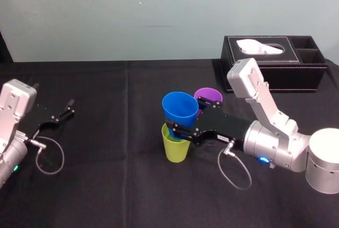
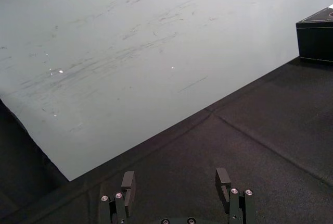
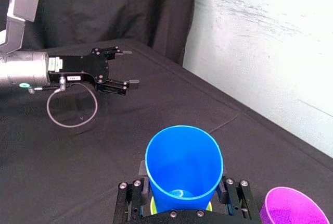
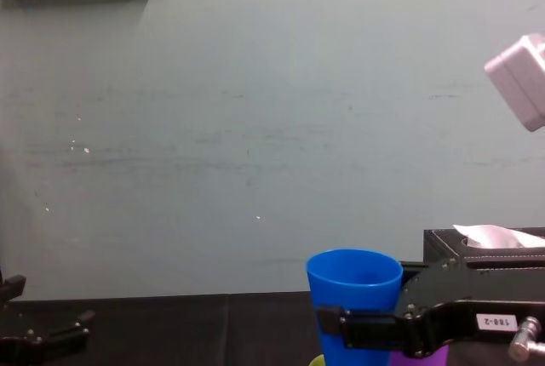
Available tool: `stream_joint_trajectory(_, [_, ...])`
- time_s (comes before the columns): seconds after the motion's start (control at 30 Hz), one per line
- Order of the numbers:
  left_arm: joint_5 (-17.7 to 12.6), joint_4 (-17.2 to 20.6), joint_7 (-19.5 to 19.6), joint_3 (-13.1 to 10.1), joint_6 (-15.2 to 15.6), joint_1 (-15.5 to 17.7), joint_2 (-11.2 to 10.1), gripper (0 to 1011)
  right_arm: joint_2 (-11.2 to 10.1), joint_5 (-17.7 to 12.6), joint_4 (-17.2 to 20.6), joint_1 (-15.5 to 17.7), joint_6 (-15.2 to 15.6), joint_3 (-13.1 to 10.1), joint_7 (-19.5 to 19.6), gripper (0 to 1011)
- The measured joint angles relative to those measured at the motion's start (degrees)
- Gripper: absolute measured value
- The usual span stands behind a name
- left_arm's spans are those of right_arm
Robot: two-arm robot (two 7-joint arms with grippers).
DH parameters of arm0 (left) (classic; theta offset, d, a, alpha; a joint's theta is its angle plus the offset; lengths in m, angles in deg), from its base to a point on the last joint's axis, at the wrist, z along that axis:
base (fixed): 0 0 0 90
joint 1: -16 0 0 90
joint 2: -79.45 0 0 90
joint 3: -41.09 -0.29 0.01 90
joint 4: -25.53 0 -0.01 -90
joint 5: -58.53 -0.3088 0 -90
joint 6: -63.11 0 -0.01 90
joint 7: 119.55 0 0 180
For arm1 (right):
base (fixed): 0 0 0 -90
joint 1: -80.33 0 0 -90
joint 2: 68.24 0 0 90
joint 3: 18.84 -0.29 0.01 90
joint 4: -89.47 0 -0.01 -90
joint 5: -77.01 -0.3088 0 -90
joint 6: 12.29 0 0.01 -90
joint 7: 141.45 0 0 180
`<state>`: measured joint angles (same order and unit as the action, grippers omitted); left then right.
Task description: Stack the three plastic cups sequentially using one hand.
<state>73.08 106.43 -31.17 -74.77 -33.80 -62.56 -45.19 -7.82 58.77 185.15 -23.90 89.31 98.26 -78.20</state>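
Note:
My right gripper (image 1: 177,131) is shut on the blue cup (image 1: 180,108), with one finger on each side of its lower wall. It holds the cup slightly tilted. The cup's base is at the mouth of the yellow-green cup (image 1: 176,147), which stands upright on the black cloth. The purple cup (image 1: 208,98) stands just behind them, beside the gripper's body. In the right wrist view the blue cup (image 3: 183,169) sits between the fingers (image 3: 234,190), and the purple cup (image 3: 291,209) is at the side. My left gripper (image 1: 66,110) rests open at the far left, holding nothing.
A black tissue box (image 1: 275,61) stands at the back right against the wall. A cable loop (image 1: 235,172) hangs from the right wrist, and another (image 1: 48,156) lies by the left arm. Bare black cloth lies between the cups and the left gripper.

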Motion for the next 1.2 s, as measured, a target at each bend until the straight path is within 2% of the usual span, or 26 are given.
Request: stream_joint_trajectory(1.2, [0.0,0.0,0.0,0.0,0.0,0.0,0.0,1010,2.42,0.92,-5.19,-1.56,-1.42,1.06,-0.69,722])
